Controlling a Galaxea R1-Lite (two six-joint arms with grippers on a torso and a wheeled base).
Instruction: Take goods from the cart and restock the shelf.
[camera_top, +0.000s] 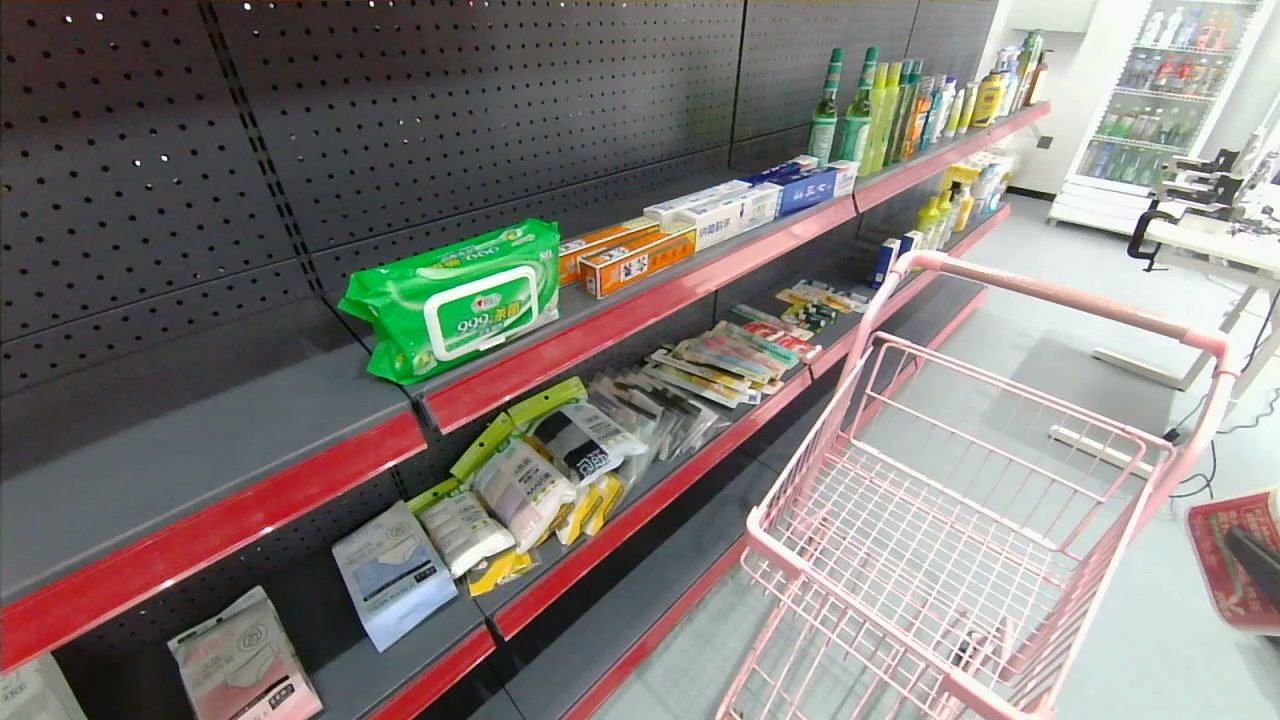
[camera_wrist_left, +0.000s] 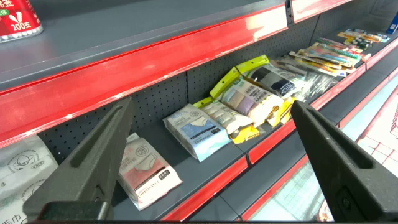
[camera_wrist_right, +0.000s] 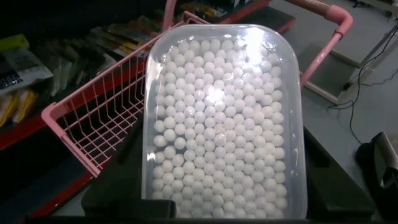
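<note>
The clear box (camera_wrist_right: 224, 118) is full of little round white tips that look like cotton buds. The right gripper (camera_wrist_right: 224, 186) holds it up on the near side of the pink cart (camera_top: 1075, 303). Its dark fingers (camera_wrist_right: 115, 183) sit on the two long sides of the box and press on it, so they are closed on the box. I think the box is light, because it is thin plastic with soft things inside. The sides look hard and smooth, so it could slip if the fingers let go a little, and it could crack or pop open if they squeeze too hard. The best place to hold it looks like the middle of the long sides, so it does not tip. The cart stands just beside the shelf (camera_top: 200, 440), which has grey boards with red edges. On the upper board lies a green pack of wipes (camera_top: 455, 295), and long boxes (camera_top: 635, 260) lie in a row next to it. The grey board on the near side of the green pack looks like a good place for the box. On the board below lie many soft packets (camera_top: 520, 490). The left gripper (camera_wrist_left: 211, 106) is near this lower board. Its fingers (camera_wrist_left: 99, 155) are wide apart and hold nothing.
</note>
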